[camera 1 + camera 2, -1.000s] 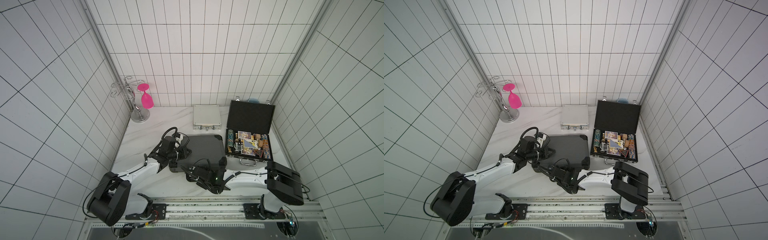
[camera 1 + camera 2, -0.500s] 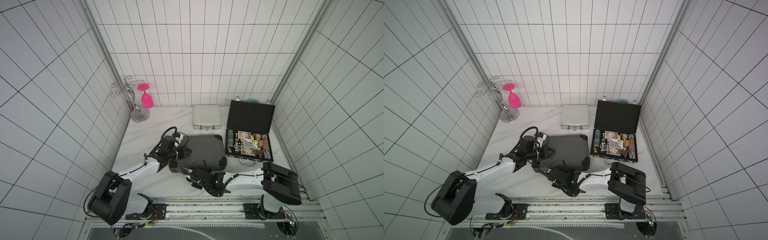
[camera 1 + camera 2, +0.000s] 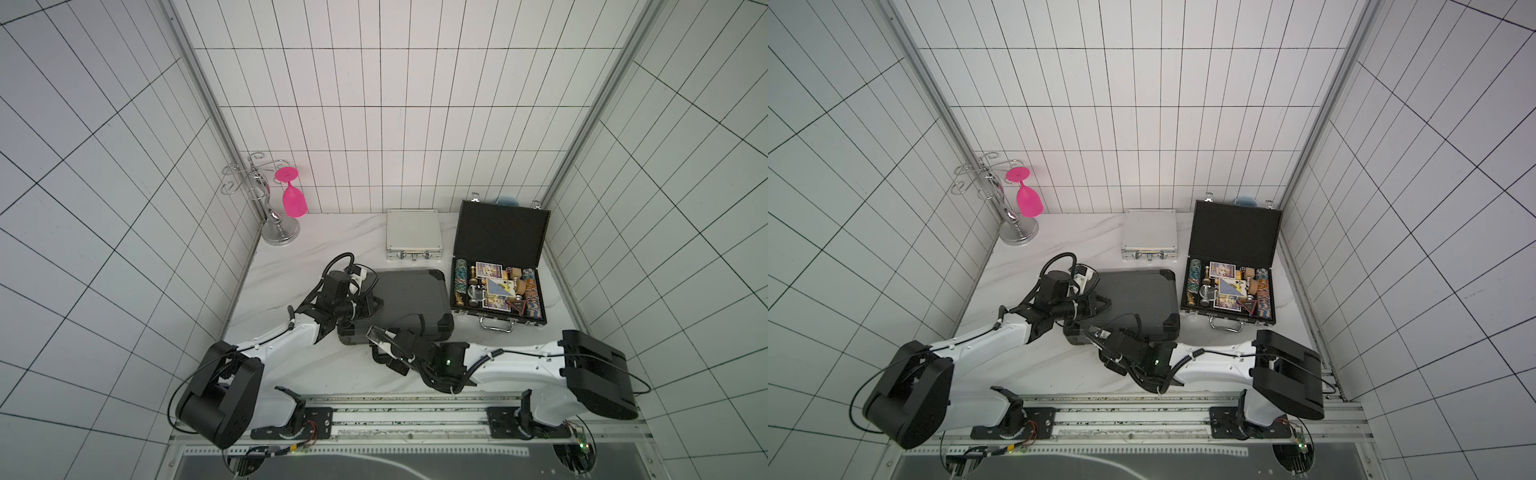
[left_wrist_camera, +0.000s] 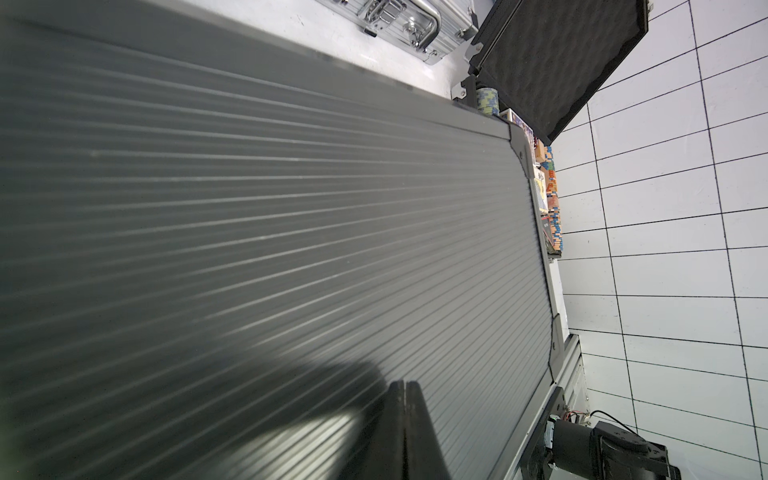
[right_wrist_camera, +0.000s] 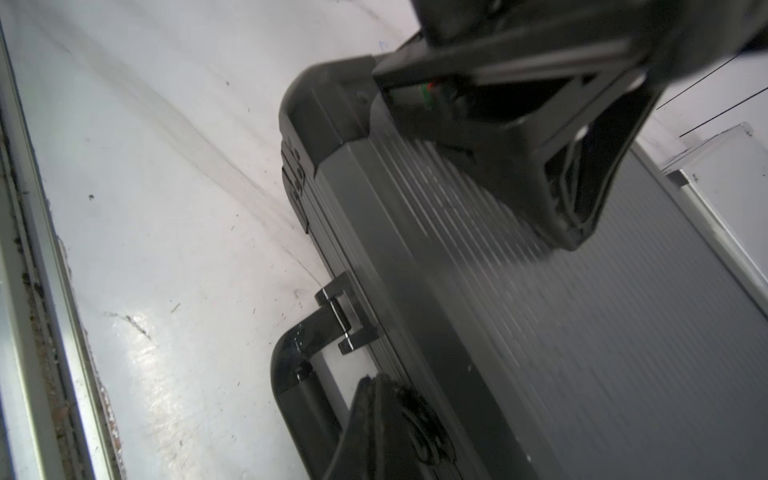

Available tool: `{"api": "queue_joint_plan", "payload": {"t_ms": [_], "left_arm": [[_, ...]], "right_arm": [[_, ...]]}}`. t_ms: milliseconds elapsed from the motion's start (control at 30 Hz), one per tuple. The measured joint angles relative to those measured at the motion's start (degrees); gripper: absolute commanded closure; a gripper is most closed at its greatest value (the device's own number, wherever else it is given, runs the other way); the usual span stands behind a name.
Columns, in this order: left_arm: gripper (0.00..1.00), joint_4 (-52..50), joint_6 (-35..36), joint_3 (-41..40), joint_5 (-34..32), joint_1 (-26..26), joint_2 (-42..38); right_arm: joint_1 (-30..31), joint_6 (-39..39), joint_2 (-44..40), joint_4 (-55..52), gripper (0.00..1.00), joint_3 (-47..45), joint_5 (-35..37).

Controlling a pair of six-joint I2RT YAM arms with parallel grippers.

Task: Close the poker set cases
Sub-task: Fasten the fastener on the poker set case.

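Note:
Three poker set cases lie on the white table in both top views. The small silver case [image 3: 413,235] at the back is closed. So is the wide dark grey case [image 3: 409,297] in the middle. The black case [image 3: 498,291] at the right stands open, its lid [image 3: 500,232] upright, with chips and cards inside. My left gripper [image 3: 376,305] [image 4: 405,384] is shut and rests on the grey lid near its left end. My right gripper [image 3: 374,334] [image 5: 376,380] is shut at that case's front side, between the handle [image 5: 297,374] and the case wall.
A chrome glass rack [image 3: 274,224] holding a pink glass [image 3: 294,199] stands at the back left corner. A pale blue object [image 3: 507,200] peeks from behind the black lid. Tiled walls close in on three sides, and a metal rail [image 3: 374,405] runs along the front.
The right arm has pulled slightly toward the front and right, its gripper staying at the grey case's front side. The left gripper stays on the lid.

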Motion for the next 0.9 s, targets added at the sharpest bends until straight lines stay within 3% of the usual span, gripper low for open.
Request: {"api": "queue_joint_plan", "payload": {"t_ms": [367,900], "left_arm": [[1.00,-0.4,0.1,0.9,0.8,0.2,1.0],[1.00,-0.4,0.1,1.5,0.8,0.2,1.6]], "right_arm": [[-1.1,0.9,2.8,-3.0,1.00,-1.5,-2.3],[-2.3,0.9,6.2,-1.7,1.00,-1.5,-0.3]]}}
